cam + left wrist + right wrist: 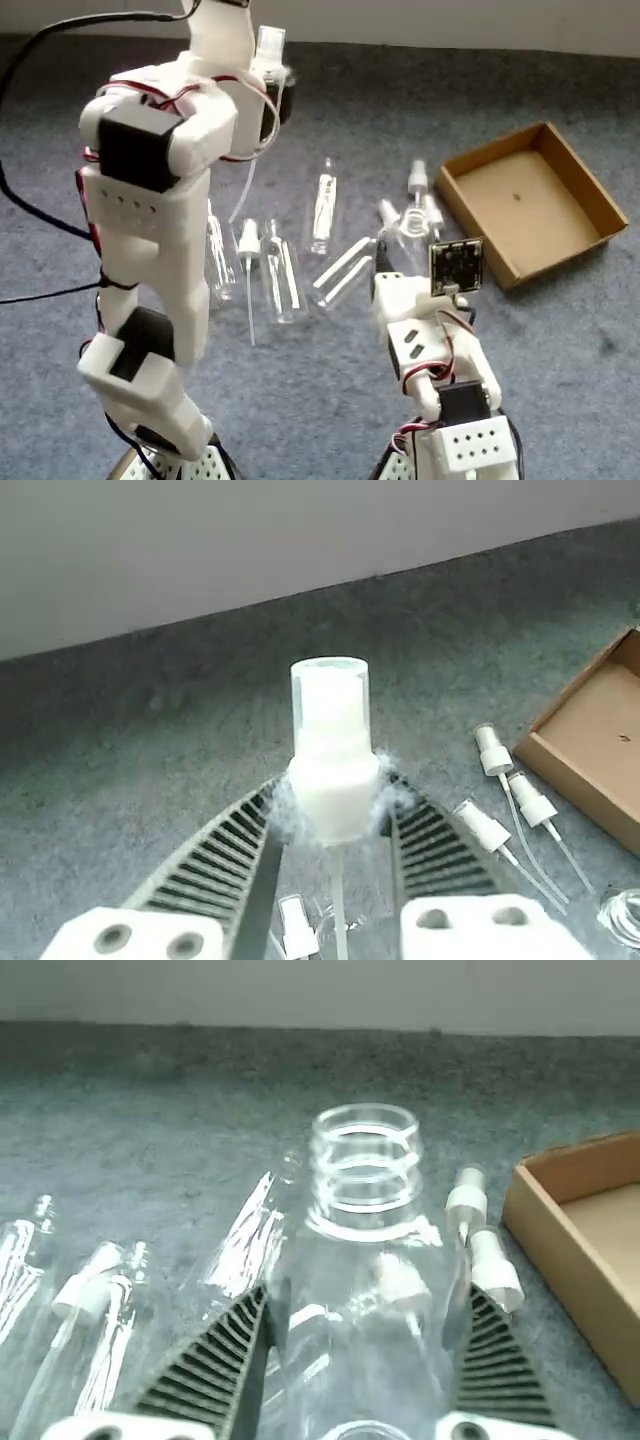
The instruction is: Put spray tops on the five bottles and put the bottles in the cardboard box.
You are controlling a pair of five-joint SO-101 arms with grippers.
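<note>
The left gripper's [332, 815] ribbed fingers [225, 855] are clenched on the collar of a spray top [330, 745], which stands upright between them, its clear cap above the tips and its thin tube [338, 905] hanging down below. In the high view this arm is raised well above the carpet [560, 380], with the spray top [270, 45] at its upper end, far from the other things. The right gripper's [365, 1310] fingers [215, 1370] grasp a clear bottle [365, 1210] by its body, upright, with the threaded neck open and bare. The high view shows that gripper [405, 262] low over the carpet, the bottle [410, 230] just beside three loose spray tops [418, 180] that lie near the box's far-left corner. The box [520, 200] sits open on the carpet to the right of the held bottle, close to it but not touching. To the left of the right gripper four more bottles [322, 205] lie on their sides, uncapped, spread between the two arms. Another spray top [248, 243] lies among them with its tube pointing toward the arms' bases.
</note>
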